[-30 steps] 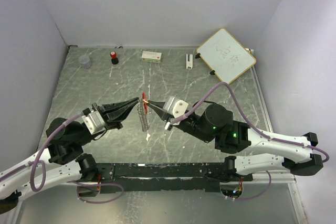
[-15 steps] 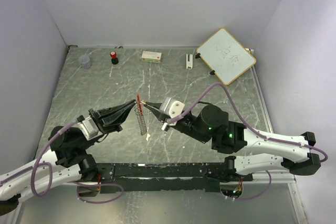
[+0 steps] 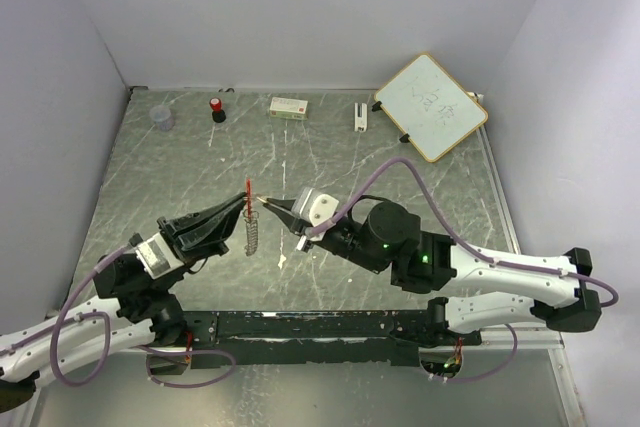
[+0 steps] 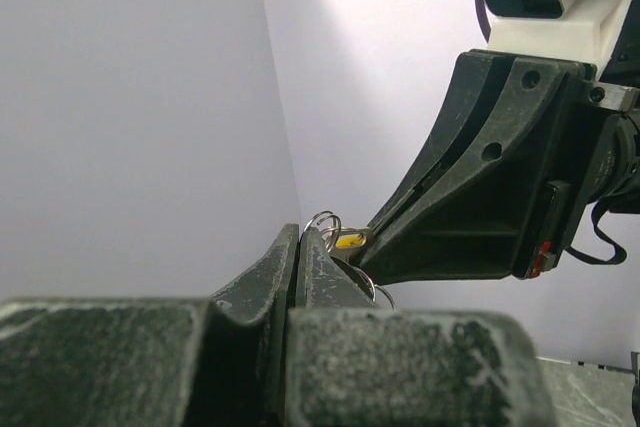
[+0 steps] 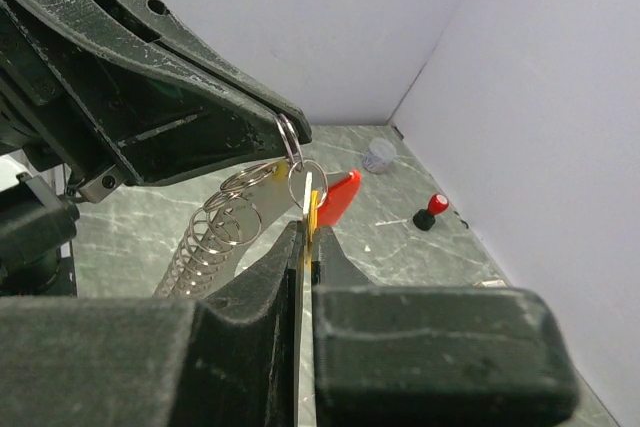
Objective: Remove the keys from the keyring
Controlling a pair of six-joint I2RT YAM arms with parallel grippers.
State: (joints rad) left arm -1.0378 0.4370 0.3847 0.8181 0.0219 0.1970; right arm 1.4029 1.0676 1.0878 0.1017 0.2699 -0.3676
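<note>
The bunch hangs in the air between my two grippers. My left gripper [image 3: 242, 210] is shut on a thin silvery ring of the keyring [image 4: 322, 219]. My right gripper [image 3: 263, 201] is shut on the flat yellow-headed key [image 5: 312, 207], which hangs on a ring [image 5: 302, 179]. In the left wrist view the yellow head [image 4: 349, 241] shows right beside my left gripper [image 4: 300, 233], against the right gripper's fingers [image 4: 470, 217]. The red key [image 3: 248, 190] sticks up above the tips and also shows in the right wrist view [image 5: 338, 197]. A chain of silvery rings [image 3: 253, 232] dangles below.
Along the back stand a clear cup [image 3: 162, 117], a red-capped black bottle [image 3: 217, 109], a small white box [image 3: 289, 105], a white clip-like piece [image 3: 360, 115] and a whiteboard [image 3: 431, 105] at the back right. Grey walls close in the marbled table [image 3: 400, 167].
Both grippers have moved left and toward the near edge, carrying the bunch between them. The red key now points upward, and the ring chain hangs more upright.
</note>
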